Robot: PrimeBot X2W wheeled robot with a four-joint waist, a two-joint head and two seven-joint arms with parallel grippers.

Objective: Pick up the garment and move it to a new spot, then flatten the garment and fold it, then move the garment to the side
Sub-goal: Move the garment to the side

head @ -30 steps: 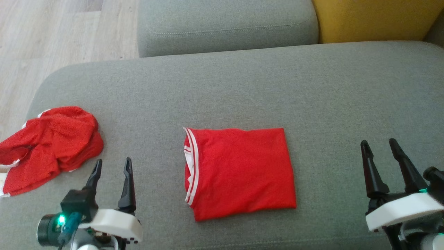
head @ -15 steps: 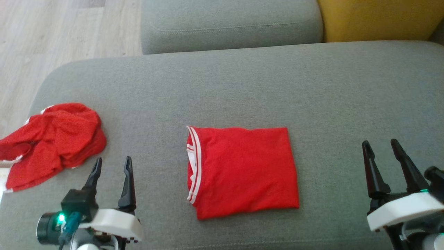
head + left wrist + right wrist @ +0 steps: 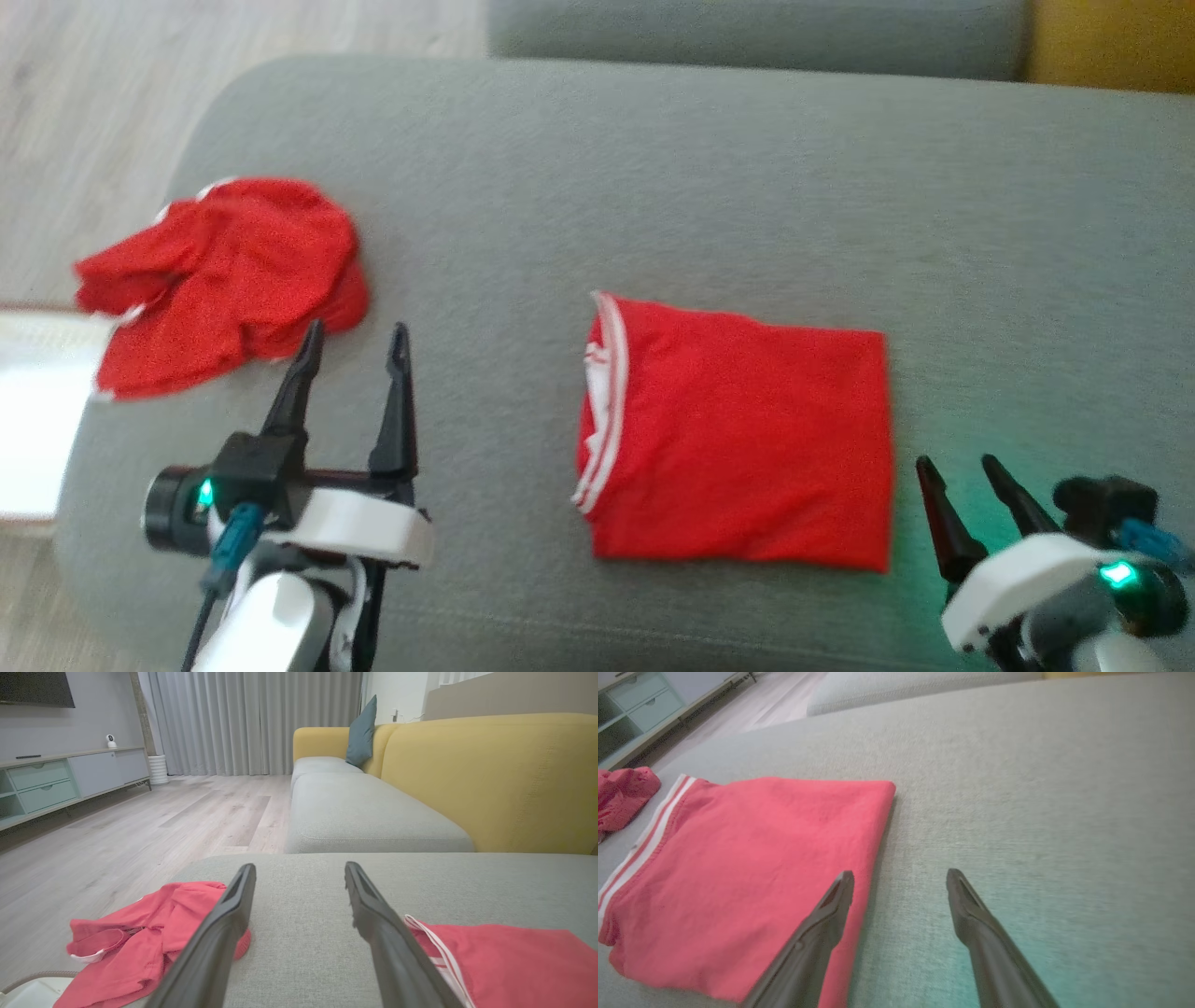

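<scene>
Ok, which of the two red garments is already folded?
The red garment at the middle of the grey cushion: a flat rectangle with white-striped trim on its left edge. The other garment, at the cushion's left end, lies crumpled.

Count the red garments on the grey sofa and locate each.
2: a folded garment lies flat at the middle of the cushion; a crumpled garment sits near its left end.

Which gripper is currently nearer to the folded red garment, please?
The right gripper: it sits open, just off the near right corner of the folded red garment. The left gripper is farther away to its left, open beside the crumpled red garment.
</scene>
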